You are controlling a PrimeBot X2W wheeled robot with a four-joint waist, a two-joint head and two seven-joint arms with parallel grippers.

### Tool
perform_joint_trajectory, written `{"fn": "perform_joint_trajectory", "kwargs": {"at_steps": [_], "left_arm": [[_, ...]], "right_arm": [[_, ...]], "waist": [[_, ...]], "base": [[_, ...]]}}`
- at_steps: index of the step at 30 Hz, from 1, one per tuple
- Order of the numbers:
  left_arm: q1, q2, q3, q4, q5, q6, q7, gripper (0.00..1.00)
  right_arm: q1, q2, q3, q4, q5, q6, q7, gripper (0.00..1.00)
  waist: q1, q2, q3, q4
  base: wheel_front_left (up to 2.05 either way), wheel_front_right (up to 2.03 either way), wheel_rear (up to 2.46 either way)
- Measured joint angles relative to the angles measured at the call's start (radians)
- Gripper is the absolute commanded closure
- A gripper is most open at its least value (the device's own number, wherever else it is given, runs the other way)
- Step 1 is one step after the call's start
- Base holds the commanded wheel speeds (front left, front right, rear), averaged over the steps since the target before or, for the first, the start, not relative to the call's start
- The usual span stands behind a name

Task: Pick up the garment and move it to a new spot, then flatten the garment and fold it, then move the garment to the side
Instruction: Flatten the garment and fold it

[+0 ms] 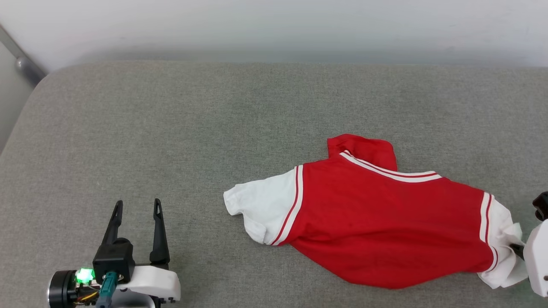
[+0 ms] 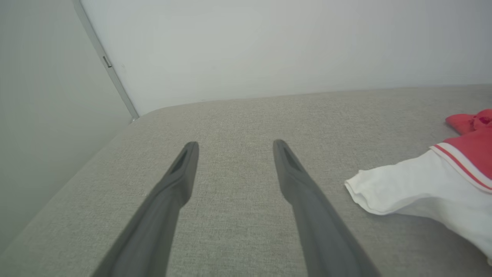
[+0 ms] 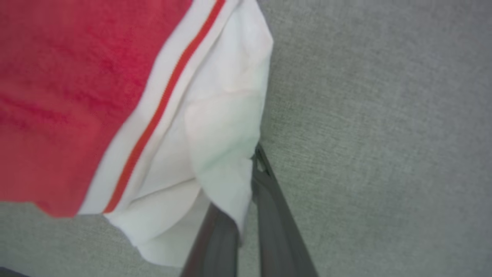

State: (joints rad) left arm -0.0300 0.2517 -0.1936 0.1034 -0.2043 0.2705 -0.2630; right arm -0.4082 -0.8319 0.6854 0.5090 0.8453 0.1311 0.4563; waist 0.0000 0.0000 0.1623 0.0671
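One garment [image 1: 376, 218], red and white, lying rumpled on the grey pad [image 1: 171, 128], right of centre. Right gripper [image 3: 250, 173] pinched on its white sleeve [image 3: 219, 127]; left gripper [image 1: 137, 207] spread, well apart.

Rumpled garment [image 1: 376, 222] on grey cushion [image 1: 171, 128]
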Motion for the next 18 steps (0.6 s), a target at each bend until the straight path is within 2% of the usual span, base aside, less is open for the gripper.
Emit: {"fn": "perform_joint_trajectory", "kwargs": {"at_steps": [1,2,6,11,15,18], "left_arm": [[-0.003,0.001,0.003,0.011,0.000,-0.009,0.000,0.00],[-0.009,0.004,0.006,0.022,0.001,-0.017,0.000,0.00],[-0.048,0.027,0.011,0.055,0.017,-0.047,0.000,0.00],[-0.118,0.066,0.006,0.078,0.027,-0.098,0.000,0.00],[-0.195,0.114,-0.026,0.099,0.038,-0.162,0.052,0.00],[-0.273,0.156,-0.052,0.103,0.051,-0.219,0.117,0.00]], "right_arm": [[0.001,0.010,-0.009,0.011,-0.001,0.000,-0.018,0.15],[0.002,0.020,-0.017,0.017,-0.008,0.000,-0.045,0.00],[-0.002,0.051,-0.062,0.031,-0.051,0.000,-0.171,0.00],[-0.011,0.076,-0.172,0.034,-0.119,0.000,-0.375,0.00],[0.001,0.109,-0.278,0.035,-0.221,0.000,-0.529,0.00],[0.030,0.157,-0.363,0.003,-0.303,0.000,-0.616,0.00]], "waist": [[0.0000,0.0000,-0.001,-0.002],[0.0000,0.0000,-0.003,-0.003],[0.0000,0.0000,-0.022,-0.011],[0.0000,0.0000,-0.054,-0.029],[0.0000,0.0000,-0.079,-0.044],[0.0000,0.0000,-0.092,-0.057]], "base": [[0.00,0.00,0.00],[0.00,0.00,0.00],[0.00,0.00,0.00],[0.00,0.00,0.00],[0.00,0.00,0.00],[0.00,0.00,0.00]]}}
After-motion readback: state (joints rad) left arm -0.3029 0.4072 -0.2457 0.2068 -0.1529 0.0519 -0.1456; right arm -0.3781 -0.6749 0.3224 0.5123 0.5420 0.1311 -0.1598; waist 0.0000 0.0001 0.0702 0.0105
